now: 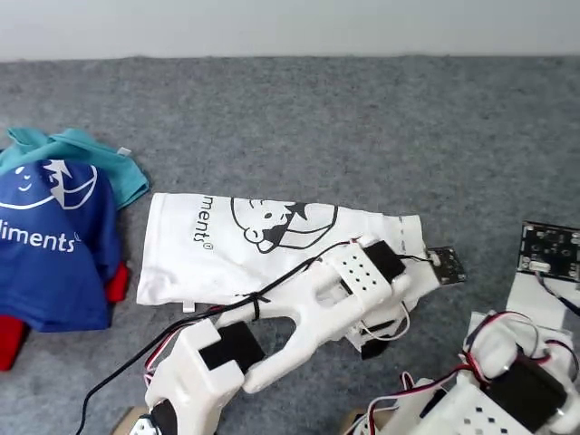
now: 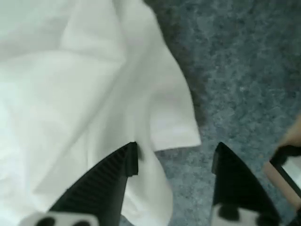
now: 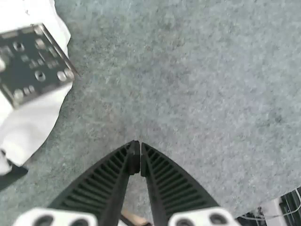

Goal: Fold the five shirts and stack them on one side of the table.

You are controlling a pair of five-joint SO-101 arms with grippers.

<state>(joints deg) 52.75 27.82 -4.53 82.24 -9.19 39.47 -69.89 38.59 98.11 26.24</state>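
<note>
A white shirt [image 1: 254,249] with a black cartoon print lies partly folded mid-table. The left arm [image 1: 353,281] stands over its right end. In the left wrist view my left gripper [image 2: 175,160] is open, one finger [image 2: 123,165] over the white cloth [image 2: 84,94], the other over bare carpet, with a shirt corner between them. A blue shirt [image 1: 54,240] rests on a teal one [image 1: 109,163] and a red one [image 1: 11,337] at the left edge. My right gripper [image 3: 136,157] is shut over bare carpet, holding nothing.
Grey carpet [image 1: 362,127] covers the table, with open room across the back and right. The right arm [image 1: 517,385] sits at the front right. The left arm's camera board [image 3: 33,63] is close by in the right wrist view.
</note>
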